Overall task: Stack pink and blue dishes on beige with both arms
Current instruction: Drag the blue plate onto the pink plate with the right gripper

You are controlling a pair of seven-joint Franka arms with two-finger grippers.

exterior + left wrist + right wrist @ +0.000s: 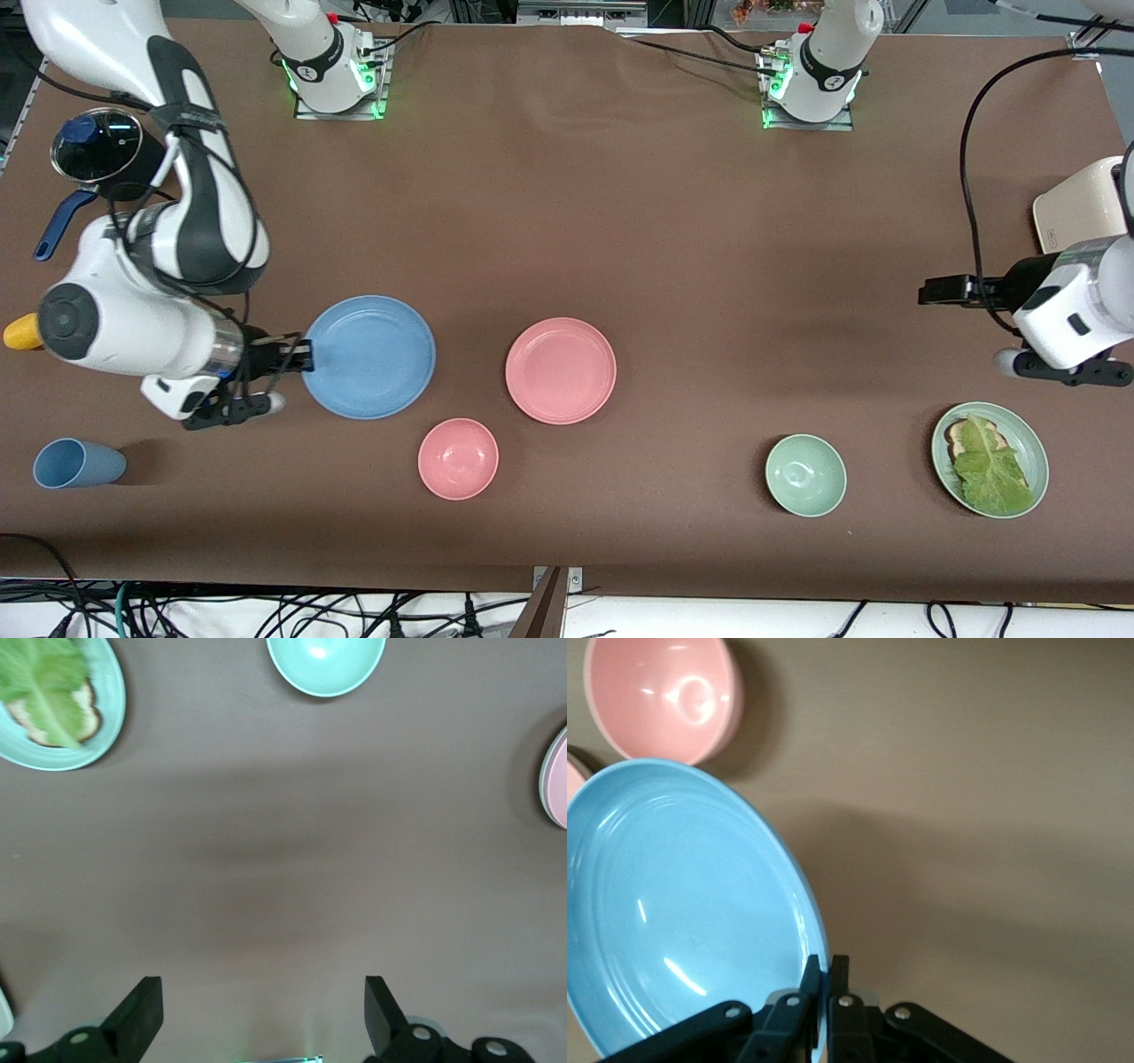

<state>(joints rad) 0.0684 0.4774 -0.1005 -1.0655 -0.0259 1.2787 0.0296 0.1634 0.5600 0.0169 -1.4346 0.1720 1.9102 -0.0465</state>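
One blue plate (pixel 369 356) and one pink plate (pixel 560 369) are in view, the pink lying beside the blue toward the left arm's end of the brown table (pixel 620 195); the right tool (pixel 299 354) pinches the blue plate's rim, its fingers nearly together. Around them sit one pink bowl (pixel 458 458), one green bowl (pixel 805 475), a green plate of lettuce (pixel 990 459), a blue cup (pixel 75 463) and a cream toaster (pixel 1079 206). The left tool (pixel 264 1014) moves over bare table, its fingers wide apart.
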